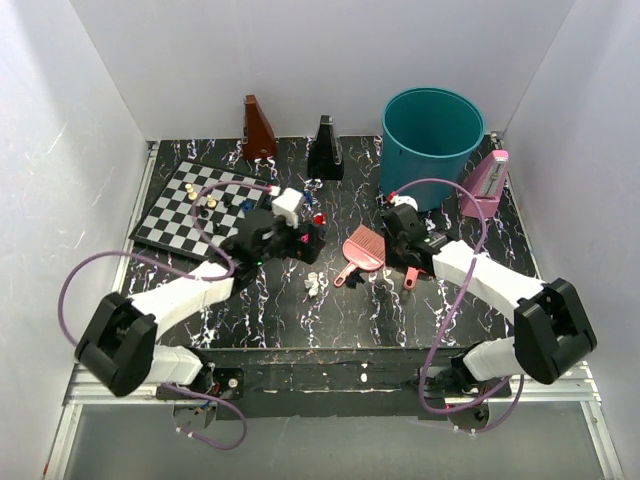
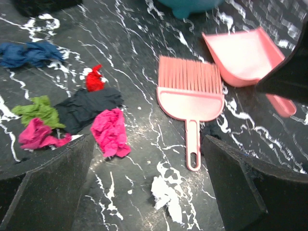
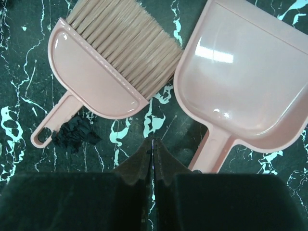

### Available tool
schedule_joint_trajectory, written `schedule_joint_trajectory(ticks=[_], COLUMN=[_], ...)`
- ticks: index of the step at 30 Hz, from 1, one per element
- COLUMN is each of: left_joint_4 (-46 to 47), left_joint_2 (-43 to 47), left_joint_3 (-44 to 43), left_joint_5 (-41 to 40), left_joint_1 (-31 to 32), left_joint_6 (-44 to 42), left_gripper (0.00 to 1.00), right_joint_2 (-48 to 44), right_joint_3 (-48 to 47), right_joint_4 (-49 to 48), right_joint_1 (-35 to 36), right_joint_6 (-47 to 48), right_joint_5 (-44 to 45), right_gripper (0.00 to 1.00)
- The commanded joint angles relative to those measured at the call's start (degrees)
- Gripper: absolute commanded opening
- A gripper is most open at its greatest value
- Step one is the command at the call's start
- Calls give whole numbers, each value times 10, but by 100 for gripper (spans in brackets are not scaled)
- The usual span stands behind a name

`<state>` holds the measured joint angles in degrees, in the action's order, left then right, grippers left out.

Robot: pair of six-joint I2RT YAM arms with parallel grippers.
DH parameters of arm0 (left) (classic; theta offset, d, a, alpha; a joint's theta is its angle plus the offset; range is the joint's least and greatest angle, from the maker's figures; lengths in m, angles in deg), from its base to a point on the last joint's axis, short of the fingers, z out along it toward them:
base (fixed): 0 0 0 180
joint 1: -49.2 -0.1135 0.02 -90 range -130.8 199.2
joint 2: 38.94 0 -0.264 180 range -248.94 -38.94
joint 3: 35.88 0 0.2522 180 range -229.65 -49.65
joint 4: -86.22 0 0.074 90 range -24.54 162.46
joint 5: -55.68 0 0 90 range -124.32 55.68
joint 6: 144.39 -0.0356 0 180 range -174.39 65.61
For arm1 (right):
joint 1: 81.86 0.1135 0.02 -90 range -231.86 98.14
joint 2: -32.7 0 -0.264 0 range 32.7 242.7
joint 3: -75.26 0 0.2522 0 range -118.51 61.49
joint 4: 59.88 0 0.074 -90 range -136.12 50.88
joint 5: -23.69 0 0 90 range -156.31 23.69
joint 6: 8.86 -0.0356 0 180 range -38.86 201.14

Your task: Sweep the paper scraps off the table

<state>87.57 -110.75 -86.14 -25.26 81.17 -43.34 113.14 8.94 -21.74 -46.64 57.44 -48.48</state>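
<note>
Paper scraps lie on the black veined table (image 1: 330,320). The left wrist view shows a blue wad (image 2: 29,53), a red one (image 2: 95,79), a dark one (image 2: 86,108), a green one (image 2: 36,109), two magenta ones (image 2: 109,132) and a white one (image 2: 166,195). My left gripper (image 2: 148,144) is open and empty, well above the table, with the white wad between its fingers. My right gripper (image 3: 153,144) is shut and empty, just short of the pink brush (image 3: 106,72) and pink dustpan (image 3: 245,77). A dark scrap (image 3: 72,134) lies by the brush handle.
A teal bin (image 1: 432,130) stands at the back right. A chessboard (image 1: 190,205) with pieces lies at the back left. A brown metronome (image 1: 258,128), a black one (image 1: 325,148) and a pink one (image 1: 483,185) stand along the back.
</note>
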Motion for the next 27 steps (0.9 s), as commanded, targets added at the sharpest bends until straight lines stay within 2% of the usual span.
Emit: schedule_joint_trajectory(ticks=[1,5,9,15,22,27], left_joint_4=[-122,-199,-258,-304,-330,-352], left_joint_2=[-67,-154,-213,-276,-322,-351], left_joint_3=[-88,-170,-224,-274,-321,-344], left_joint_5=[-123,-146,-120,-132,-144,-195], left_joint_1=[84,126,139,152,167,201], left_joint_6=[-81,-99,-103,-104,-103,-108], left_gripper=[98,98,96,93,93,94], right_joint_2=[-43,-88,-143,-230,-261,-257], right_joint_3=[34,95,168,247,274,269], right_joint_4=[-64,-125,-195,-268,-302,-296], right_joint_1=[-2,-2,-2,-2,-2,-2], right_joint_6=[-3,-12,-20,-18,-15,-17], right_joint_5=[18,-1,19,15,12,17], right_gripper=[11,11,11,11,11,11])
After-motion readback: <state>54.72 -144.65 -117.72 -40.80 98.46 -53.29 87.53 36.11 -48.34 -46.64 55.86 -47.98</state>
